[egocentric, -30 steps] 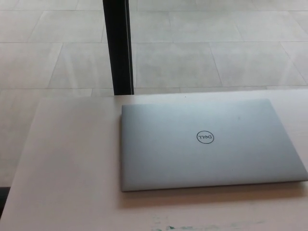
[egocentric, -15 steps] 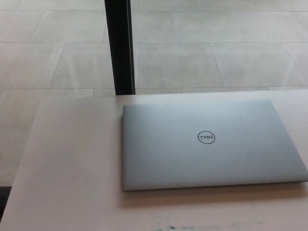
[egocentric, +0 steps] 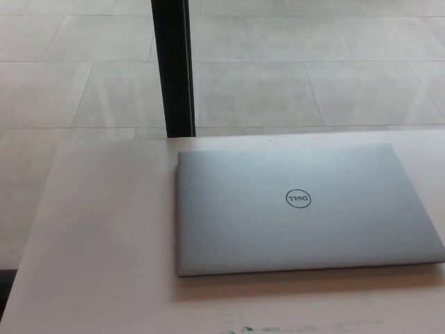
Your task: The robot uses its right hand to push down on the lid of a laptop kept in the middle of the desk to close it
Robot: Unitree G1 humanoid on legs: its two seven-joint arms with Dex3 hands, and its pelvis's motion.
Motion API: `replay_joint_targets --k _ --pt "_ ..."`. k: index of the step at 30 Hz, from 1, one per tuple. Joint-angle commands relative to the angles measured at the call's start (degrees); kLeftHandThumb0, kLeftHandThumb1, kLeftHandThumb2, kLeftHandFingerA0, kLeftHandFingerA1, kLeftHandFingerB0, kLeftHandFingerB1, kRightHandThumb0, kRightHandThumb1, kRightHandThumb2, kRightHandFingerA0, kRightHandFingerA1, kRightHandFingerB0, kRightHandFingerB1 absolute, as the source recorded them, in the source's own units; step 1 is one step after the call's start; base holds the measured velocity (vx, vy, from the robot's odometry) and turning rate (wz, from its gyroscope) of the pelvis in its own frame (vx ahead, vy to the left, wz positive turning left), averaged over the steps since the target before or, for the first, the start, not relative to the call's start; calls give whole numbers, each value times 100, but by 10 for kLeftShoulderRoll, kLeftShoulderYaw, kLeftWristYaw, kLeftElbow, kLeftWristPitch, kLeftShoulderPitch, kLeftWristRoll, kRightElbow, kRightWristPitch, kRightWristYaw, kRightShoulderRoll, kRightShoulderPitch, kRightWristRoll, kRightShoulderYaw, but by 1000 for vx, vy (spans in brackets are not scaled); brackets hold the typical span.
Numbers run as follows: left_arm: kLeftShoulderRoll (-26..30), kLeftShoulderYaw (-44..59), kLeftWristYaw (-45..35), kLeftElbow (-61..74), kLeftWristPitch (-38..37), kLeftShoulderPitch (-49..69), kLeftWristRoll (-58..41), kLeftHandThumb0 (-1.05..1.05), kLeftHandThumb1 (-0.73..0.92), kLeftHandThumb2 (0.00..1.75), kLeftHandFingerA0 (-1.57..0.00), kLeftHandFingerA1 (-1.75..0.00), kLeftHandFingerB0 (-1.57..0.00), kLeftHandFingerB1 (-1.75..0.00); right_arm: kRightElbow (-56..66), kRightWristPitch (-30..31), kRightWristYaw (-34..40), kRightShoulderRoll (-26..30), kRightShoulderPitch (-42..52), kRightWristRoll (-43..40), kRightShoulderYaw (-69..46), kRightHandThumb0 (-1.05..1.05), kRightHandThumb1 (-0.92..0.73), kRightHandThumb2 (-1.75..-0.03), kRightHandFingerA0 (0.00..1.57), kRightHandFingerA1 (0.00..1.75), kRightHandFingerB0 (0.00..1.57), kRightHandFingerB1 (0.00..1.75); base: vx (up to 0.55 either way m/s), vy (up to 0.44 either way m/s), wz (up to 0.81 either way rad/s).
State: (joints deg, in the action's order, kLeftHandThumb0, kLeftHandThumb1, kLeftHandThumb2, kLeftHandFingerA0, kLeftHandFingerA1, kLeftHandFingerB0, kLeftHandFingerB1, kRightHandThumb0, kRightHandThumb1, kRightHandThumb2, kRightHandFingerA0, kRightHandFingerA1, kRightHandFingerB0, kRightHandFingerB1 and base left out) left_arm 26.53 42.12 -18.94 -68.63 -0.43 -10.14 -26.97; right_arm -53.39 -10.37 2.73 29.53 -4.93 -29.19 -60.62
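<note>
The laptop (egocentric: 306, 209) is lying flat on the pale surface (egocentric: 104, 236), lid fully down and closed, its round logo (egocentric: 298, 200) facing up near the middle of the lid; it is sitting toward the right of the view, its right corner running to the picture's edge; neither hand is showing, so there is no telling whether either is spread or pressed together; a black post (egocentric: 174, 66) is standing upright behind the surface's far edge, just beyond the laptop's far left corner; pale floor tiles (egocentric: 313, 69) are stretching away behind.
</note>
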Motion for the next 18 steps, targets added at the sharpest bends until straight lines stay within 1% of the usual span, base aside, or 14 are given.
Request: replay_joint_targets --k 1,2,4,5,6,7,8,12,13,14,15,16,17,18 --pt "9 -3 -1 -4 3 0 -6 -105 55 110 -20 -50 -12 -42 22 21 4 -4 14 -26 8 -94 -91 -69 72 132 23 115 0 0 0" --pt "8 -6 3 -4 5 -2 -5 -105 55 110 -20 -50 -13 -42 -1 18 -2 5 10 -27 10 -94 -90 -69 74 131 24 112 0 0 0" --pt "9 -8 2 -6 4 -2 -5 -105 55 110 -20 -50 -13 -42 -7 13 -3 7 11 -26 13 -95 -91 -69 73 130 24 111 0 0 0" --pt "9 -8 2 -7 3 -2 -5 -105 77 70 -24 -44 -19 -36 -9 13 -6 7 11 -29 14 -97 -90 -69 71 131 22 114 0 0 0" --pt "9 -10 4 -7 3 -2 -4 -105 77 70 -24 -43 -19 -36 -2 15 -4 5 12 -30 15 -96 -90 -69 73 132 23 116 0 0 0" --pt "9 -11 7 -8 3 -3 -4 -105 78 70 -25 -43 -20 -35 4 18 -5 3 15 -34 16 -95 -90 -69 71 134 20 115 0 0 0" --pt "10 -11 5 -8 3 -2 -5 -105 78 70 -24 -42 -19 -35 0 18 -6 5 16 -32 20 -95 -91 -69 71 130 20 112 0 0 0" --pt "10 -11 3 -7 3 -2 -9 -105 77 70 -24 -42 -19 -35 -10 18 -6 10 15 -37 24 -94 -91 -69 69 129 21 109 0 0 0" --pt "9 -11 4 -7 1 -2 -8 -105 77 70 -24 -43 -20 -35 3 23 -9 6 20 -40 26 -94 -91 -69 70 132 20 115 0 0 0" --pt "10 -12 4 -6 0 -1 -7 -105 55 109 -21 -49 -16 -42 9 27 -9 4 23 -41 28 -94 -91 -69 69 131 19 113 0 0 0" --pt "10 -13 5 -6 0 -1 -6 -105 55 109 -21 -49 -16 -42 10 28 -9 4 25 -41 31 -94 -91 -69 69 131 19 113 0 0 0" --pt "9 -8 4 -7 1 -2 -11 -105 77 70 -25 -43 -21 -35 38 39 11 -4 30 -41 33 -93 -90 -69 73 132 22 115 0 0 0" --pt "10 -9 4 -8 1 -2 -11 -105 55 109 -21 -50 -16 -42 40 41 8 -4 31 -43 35 -93 -90 -69 72 135 20 118 0 0 0" --pt "10 -9 4 -8 1 -2 -11 -105 55 109 -21 -50 -16 -42 40 41 8 -4 31 -43 35 -93 -90 -69 72 135 20 118 0 0 0"
